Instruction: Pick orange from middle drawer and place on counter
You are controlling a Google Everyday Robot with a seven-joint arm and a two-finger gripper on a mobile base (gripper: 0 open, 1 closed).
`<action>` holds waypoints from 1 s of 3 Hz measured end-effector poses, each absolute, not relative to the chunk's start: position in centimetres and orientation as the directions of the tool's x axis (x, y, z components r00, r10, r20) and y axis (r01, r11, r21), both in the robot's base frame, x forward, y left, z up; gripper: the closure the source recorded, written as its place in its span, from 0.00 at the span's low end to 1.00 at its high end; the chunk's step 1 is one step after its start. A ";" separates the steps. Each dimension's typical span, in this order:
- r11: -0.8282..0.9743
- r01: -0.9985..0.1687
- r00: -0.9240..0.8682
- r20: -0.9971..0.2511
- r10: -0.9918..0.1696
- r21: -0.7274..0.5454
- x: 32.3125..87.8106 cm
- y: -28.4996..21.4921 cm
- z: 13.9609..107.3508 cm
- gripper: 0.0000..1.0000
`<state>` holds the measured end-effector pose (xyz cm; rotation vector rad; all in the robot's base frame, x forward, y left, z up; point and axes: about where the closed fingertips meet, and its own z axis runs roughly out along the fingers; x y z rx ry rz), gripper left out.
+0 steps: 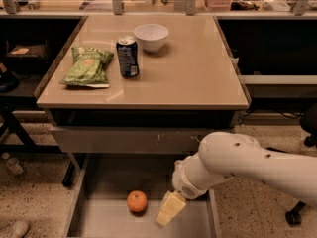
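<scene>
- the beige tabletop (198, 78) is seen filling the upper middle of the view.
- the white arm (247, 165) is seen reaching in from the right, below the tabletop's front edge.
- the middle drawer (99, 219) is pulled out under a grey drawer front (124, 140), with its flat floor exposed.
- a green chip bag (89, 66) is laid flat on the left part of the tabletop.
- a white bowl (151, 36) is set upright towards the back, just beside the can.
- a dark soda can (128, 56) is stood upright between bag and bowl.
- the tool (170, 209) is held low over the drawer floor, tilted down to the left; how far it is open cannot be told, and nothing is seen gripped in it.
- the orange (137, 201) is found on the drawer floor, just left of the tool and apart from it.
</scene>
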<state>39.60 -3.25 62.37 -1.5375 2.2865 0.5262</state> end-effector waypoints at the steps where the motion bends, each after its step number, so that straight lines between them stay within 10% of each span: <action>1: 0.374 -0.918 -0.389 -0.497 -0.776 0.134 41.0 -0.7 58.5 0.00; 3: 0.396 -0.902 -0.424 -0.521 -0.740 0.172 42.4 1.8 54.4 0.00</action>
